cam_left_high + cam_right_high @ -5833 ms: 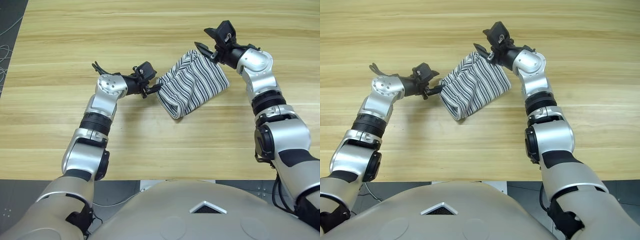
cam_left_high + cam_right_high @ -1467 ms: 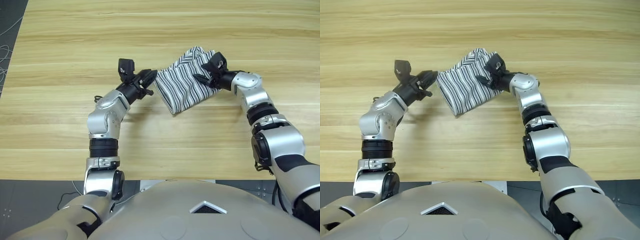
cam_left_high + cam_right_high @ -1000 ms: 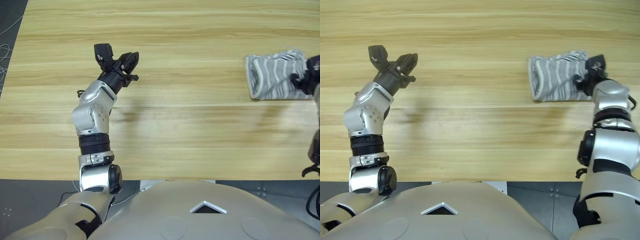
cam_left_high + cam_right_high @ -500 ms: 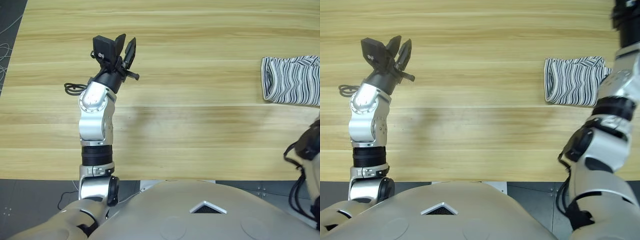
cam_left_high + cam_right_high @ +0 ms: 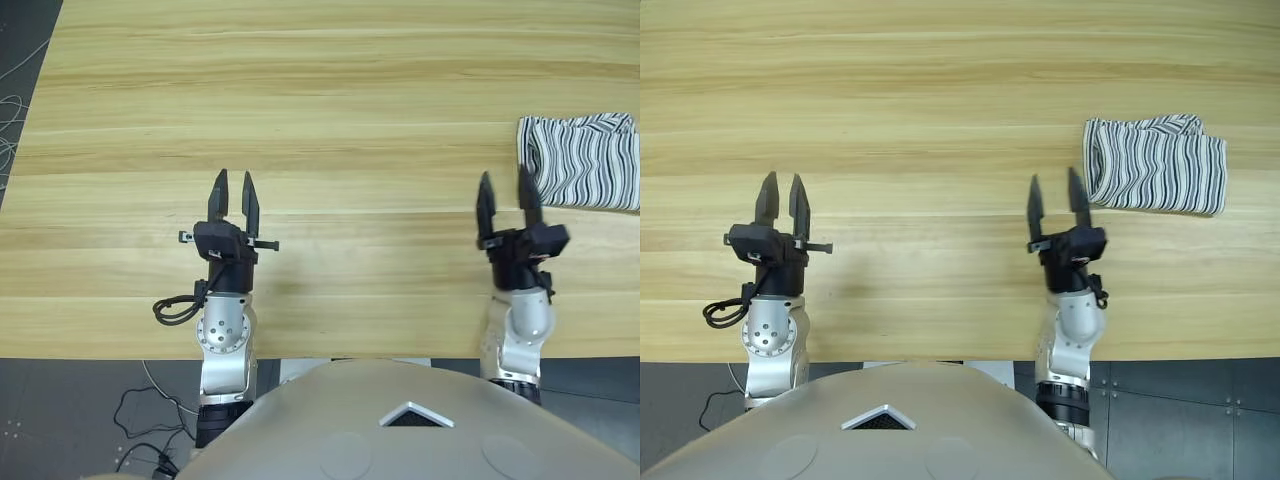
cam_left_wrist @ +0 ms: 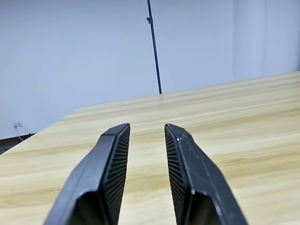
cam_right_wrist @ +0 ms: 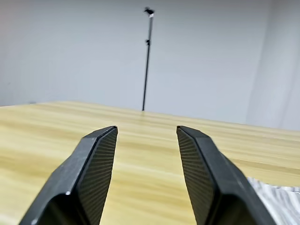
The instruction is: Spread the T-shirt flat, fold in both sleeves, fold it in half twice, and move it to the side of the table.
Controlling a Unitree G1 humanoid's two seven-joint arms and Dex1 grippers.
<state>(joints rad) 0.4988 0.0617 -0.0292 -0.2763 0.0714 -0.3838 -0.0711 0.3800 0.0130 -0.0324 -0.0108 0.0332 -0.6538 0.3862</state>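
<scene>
The black-and-white striped T-shirt (image 5: 580,161) lies folded into a small rectangle at the right side of the wooden table (image 5: 340,110), and its corner shows in the right wrist view (image 7: 276,198). My right gripper (image 5: 504,192) stands open near the front edge, to the left of the shirt and apart from it, with nothing between its fingers (image 7: 93,164). My left gripper (image 5: 232,190) is open too, over the front left of the table, fingers (image 6: 110,164) pointing away from me and holding nothing.
A thin dark stand (image 6: 154,47) rises beyond the table's far edge against a pale wall. Loose cables (image 5: 10,95) lie on the dark floor left of the table.
The right gripper slid the folded shirt from the table's middle to the right side and let go. Both arms then drew back to the front edge, grippers open.
</scene>
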